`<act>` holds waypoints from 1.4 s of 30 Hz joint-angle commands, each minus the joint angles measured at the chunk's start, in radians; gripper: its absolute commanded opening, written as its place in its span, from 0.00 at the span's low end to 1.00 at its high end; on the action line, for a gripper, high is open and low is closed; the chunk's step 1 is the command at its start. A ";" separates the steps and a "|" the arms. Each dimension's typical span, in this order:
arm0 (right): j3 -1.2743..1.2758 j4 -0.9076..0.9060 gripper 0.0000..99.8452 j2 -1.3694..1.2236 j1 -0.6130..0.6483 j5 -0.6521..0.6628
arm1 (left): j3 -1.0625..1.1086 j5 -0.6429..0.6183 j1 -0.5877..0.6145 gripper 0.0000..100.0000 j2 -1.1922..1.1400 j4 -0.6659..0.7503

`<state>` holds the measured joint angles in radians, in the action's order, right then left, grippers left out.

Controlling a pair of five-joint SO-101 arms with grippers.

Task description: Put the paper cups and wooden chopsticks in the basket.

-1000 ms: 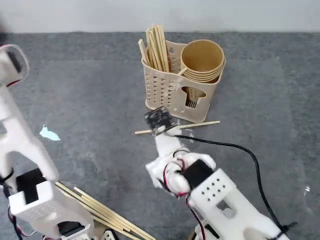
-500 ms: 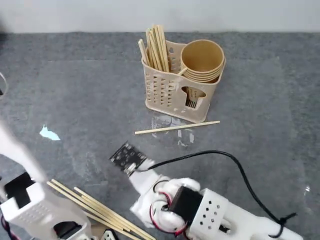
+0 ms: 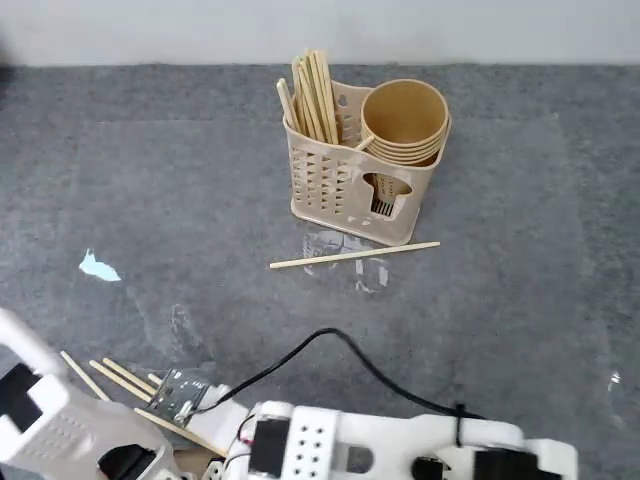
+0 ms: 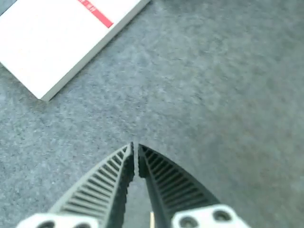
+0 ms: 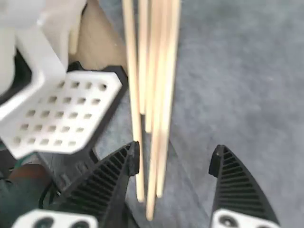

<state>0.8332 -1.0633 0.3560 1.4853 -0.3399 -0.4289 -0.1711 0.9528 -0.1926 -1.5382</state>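
Observation:
The beige basket (image 3: pixel 350 185) stands at the back of the mat, with several wooden chopsticks (image 3: pixel 312 95) and stacked paper cups (image 3: pixel 405 120) in it. One chopstick (image 3: pixel 355 255) lies flat just in front of it. A bundle of chopsticks (image 3: pixel 105 378) lies at the near left. My right gripper (image 5: pixel 173 154) hangs open over that bundle's ends (image 5: pixel 152 95), which lie between its fingers, close to one fingertip (image 5: pixel 130 154). My left gripper (image 4: pixel 135 148) is shut on nothing above bare grey mat.
The left arm's white perforated body (image 5: pixel 61 118) sits right beside the bundle, and its base (image 3: pixel 45 430) fills the near-left corner. The right arm (image 3: pixel 330 450) lies low along the front edge, trailing a black cable (image 3: pixel 340 345). A white box (image 4: pixel 57 33) lies beyond the left gripper.
The right arm has swung from the lone chopstick in front of the basket down to the near-left bundle. The left arm has dropped back toward the corner.

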 commanded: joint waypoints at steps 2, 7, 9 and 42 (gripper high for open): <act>-0.035 0.093 0.25 -0.068 0.010 -0.009 | 0.045 0.003 0.063 0.01 0.046 0.106; -0.035 0.096 0.25 -0.070 0.007 -0.012 | 0.077 0.009 0.080 0.01 0.044 0.130; -0.035 0.096 0.25 -0.070 0.007 -0.031 | 0.091 0.009 0.080 0.01 0.044 0.133; -0.023 0.010 0.13 -0.242 0.007 -0.044 | 0.133 0.012 0.081 0.02 0.044 0.127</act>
<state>0.8316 -1.0464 0.1657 1.4868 -0.3782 -0.2892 -0.1711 1.0280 -0.1941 -1.4246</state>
